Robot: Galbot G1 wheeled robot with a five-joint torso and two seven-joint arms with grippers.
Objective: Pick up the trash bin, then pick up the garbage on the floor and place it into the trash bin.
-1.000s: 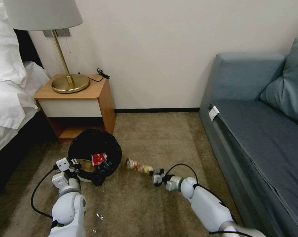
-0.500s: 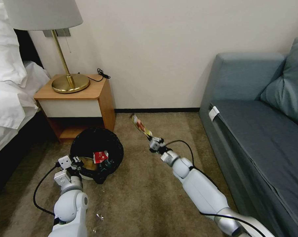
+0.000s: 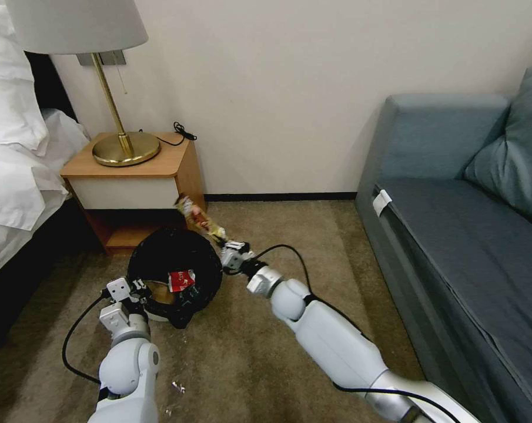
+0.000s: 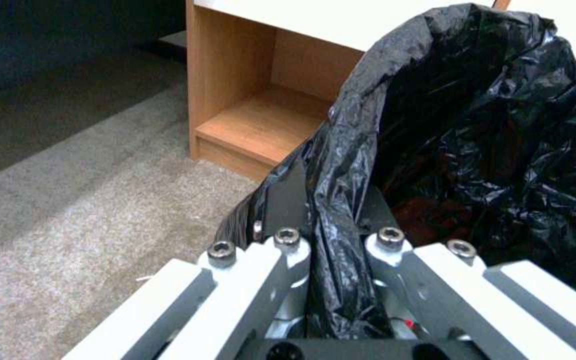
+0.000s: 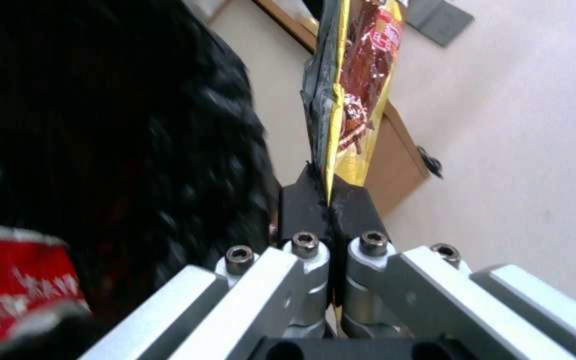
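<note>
The trash bin [image 3: 177, 258], lined with a crinkled black bag, hangs tilted above the carpet. My left gripper [image 3: 137, 292] is shut on its near rim; the bag's edge [image 4: 341, 200] is pinched between the fingers. Inside the bin lie a red-and-white packet [image 3: 180, 280] and a brown paper piece [image 3: 158, 292]. My right gripper [image 3: 226, 245] is shut on a dark snack wrapper [image 3: 198, 218] with yellow and red print, held out level just beside the bin's right rim. In the right wrist view the wrapper [image 5: 355, 95] rises from the shut fingers, with the bin's black bag [image 5: 135, 150] alongside.
A wooden nightstand [image 3: 137, 182] with a brass lamp [image 3: 124, 147] stands right behind the bin. A bed [image 3: 19, 170] is at the left and a blue-grey sofa [image 3: 454, 223] at the right. Small scraps [image 3: 177, 386] lie on the carpet near my left arm.
My right arm lifted the snack wrapper off the floor, swung it up and then leftward to the bin's right rim. The bin has stayed at the same height in the left gripper.
</note>
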